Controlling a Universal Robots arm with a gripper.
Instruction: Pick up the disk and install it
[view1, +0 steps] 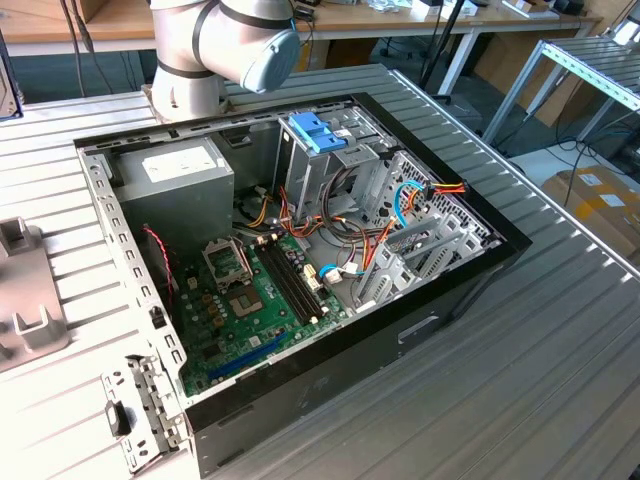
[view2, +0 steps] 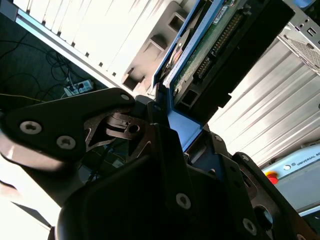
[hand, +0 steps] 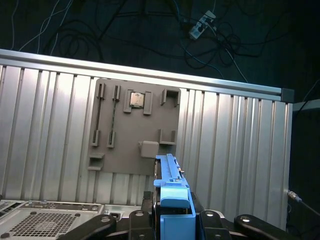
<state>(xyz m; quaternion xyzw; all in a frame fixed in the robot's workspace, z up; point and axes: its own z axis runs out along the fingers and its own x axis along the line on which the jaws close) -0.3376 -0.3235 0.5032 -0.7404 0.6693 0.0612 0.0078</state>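
My gripper (hand: 172, 216) is shut on the disk (hand: 171, 187), whose light-blue side rail sticks up between the black fingers. In the second wrist view the disk (view2: 212, 47) shows its green circuit board and dark body, framed by the blue bracket and clamped in the gripper (view2: 167, 120). It hangs above the ribbed metal table (hand: 235, 140), in front of a grey parts fixture (hand: 135, 130). In the exterior view the open computer case (view1: 300, 250) lies on the table, with the arm's elbow (view1: 240, 40) behind it.
Inside the case are the green motherboard (view1: 250, 300), a grey power supply (view1: 175, 175), a blue tabbed plastic piece (view1: 315, 130) on the drive cage, and loose cables (view1: 400, 215). The grey fixture (view1: 20, 290) lies at the exterior view's left. Cables litter the floor (hand: 200, 30) beyond the table edge.
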